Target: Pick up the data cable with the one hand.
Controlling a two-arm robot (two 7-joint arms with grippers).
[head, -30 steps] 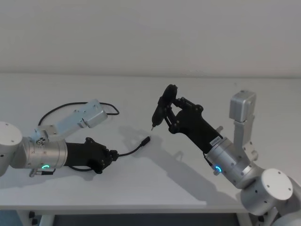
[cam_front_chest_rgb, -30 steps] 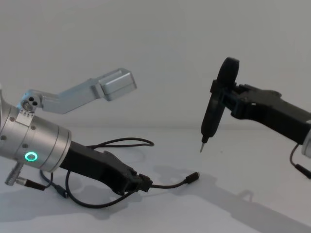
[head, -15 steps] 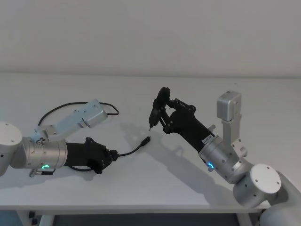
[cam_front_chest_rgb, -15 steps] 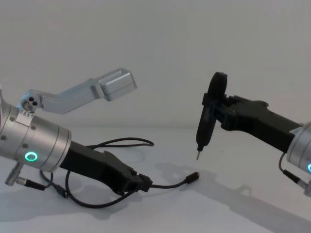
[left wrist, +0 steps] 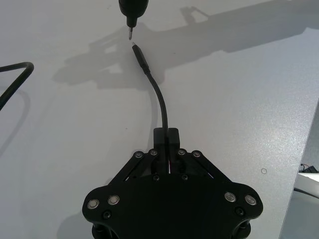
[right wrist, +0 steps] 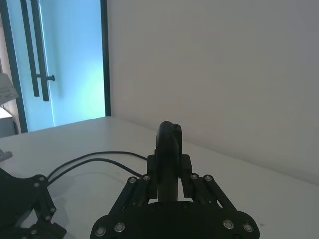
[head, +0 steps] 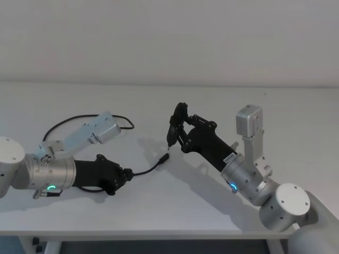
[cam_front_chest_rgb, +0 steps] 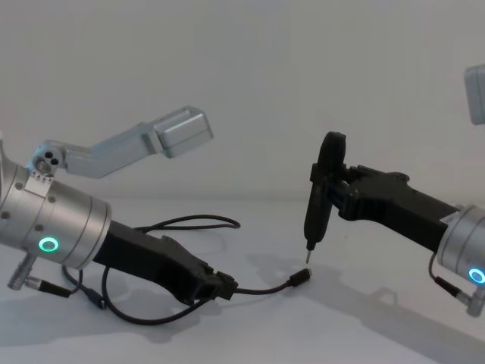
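The data cable [head: 150, 169] lies on the white table as a thin black cord looping back behind my left arm. My left gripper [head: 126, 174] is shut on it a short way from its small plug [head: 165, 157], which rests on the table. The left wrist view shows the cable [left wrist: 160, 104] curving out from the left gripper [left wrist: 166, 137]. My right gripper [head: 181, 128] is shut on a black pen-shaped tool [cam_front_chest_rgb: 317, 205]. The tool points down, and its metal tip hovers just above the plug [cam_front_chest_rgb: 302, 277].
A short grey lead with a metal plug [cam_front_chest_rgb: 34, 284] sticks out under my left arm. The table's front edge [head: 159, 231] runs close below both arms. A bare wall stands behind. Open tabletop lies between and beyond the arms.
My right arm has moved left and down, bringing the tool's tip from well above the table to just over the cable's plug. The left arm and the cable have stayed put.
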